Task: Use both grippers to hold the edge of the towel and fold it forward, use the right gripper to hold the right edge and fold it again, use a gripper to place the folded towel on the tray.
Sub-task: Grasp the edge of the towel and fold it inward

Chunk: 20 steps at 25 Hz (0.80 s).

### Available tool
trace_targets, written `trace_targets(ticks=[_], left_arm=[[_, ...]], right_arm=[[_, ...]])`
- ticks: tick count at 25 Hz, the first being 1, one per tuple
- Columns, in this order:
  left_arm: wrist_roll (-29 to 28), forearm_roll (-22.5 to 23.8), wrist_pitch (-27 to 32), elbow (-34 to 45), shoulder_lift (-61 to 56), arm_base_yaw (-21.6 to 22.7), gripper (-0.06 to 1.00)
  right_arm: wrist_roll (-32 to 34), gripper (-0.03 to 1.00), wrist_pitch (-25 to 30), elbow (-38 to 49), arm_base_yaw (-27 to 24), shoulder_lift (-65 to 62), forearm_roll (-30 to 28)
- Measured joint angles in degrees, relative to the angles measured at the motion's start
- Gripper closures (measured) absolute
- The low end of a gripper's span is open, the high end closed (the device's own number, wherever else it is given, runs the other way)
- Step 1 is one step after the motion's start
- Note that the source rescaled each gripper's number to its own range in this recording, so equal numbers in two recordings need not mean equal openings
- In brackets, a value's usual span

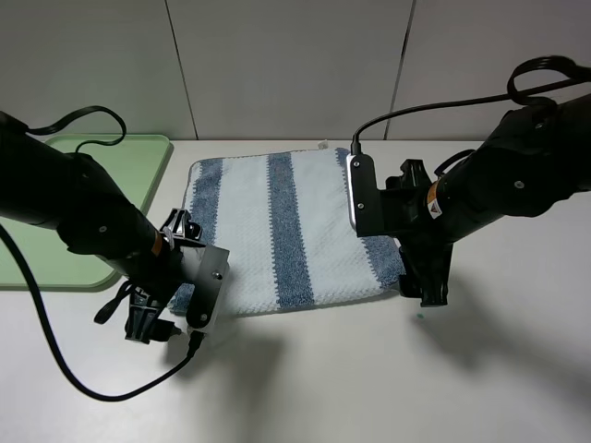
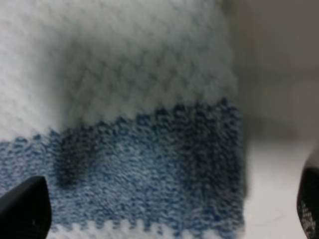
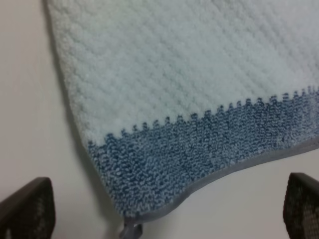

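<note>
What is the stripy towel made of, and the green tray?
Towel: looks like soft woven cloth, maybe cotton; bumpy waffle weave, fuzzy blue stripes, no shine.
Tray: probably plastic; smooth, even pale green surface with a rounded raised rim.

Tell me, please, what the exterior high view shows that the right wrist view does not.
Only the exterior high view shows the pale green tray at the left, the left arm and the right arm, and the whole towel spread flat and unfolded. Only the right wrist view shows the thin grey hem and the small loop at the corner, with the jaws of the right gripper open on either side of it. Both show the towel's blue-grey and white stripes lying on the white table.
</note>
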Motion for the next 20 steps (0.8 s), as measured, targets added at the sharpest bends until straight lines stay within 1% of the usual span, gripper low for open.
trace_targets(ticks=[6,12,16,20], left_arm=[[0.1,0.0,-0.2,-1.3,0.7,0.0,-0.02],[0.1,0.0,0.1,-1.3,0.8,0.0,0.03],[0.1,1.8,0.1,-1.3,0.9,0.0,0.05],[0.1,3.8,0.7,-1.3,1.0,0.0,0.13]], right_arm=[[0.0,-0.03,-0.2,0.0,0.0,0.0,0.0],[0.0,-0.03,-0.6,0.0,0.0,0.0,0.0],[0.0,-0.03,-0.6,0.0,0.0,0.0,0.0],[0.0,-0.03,-0.6,0.0,0.0,0.0,0.0]])
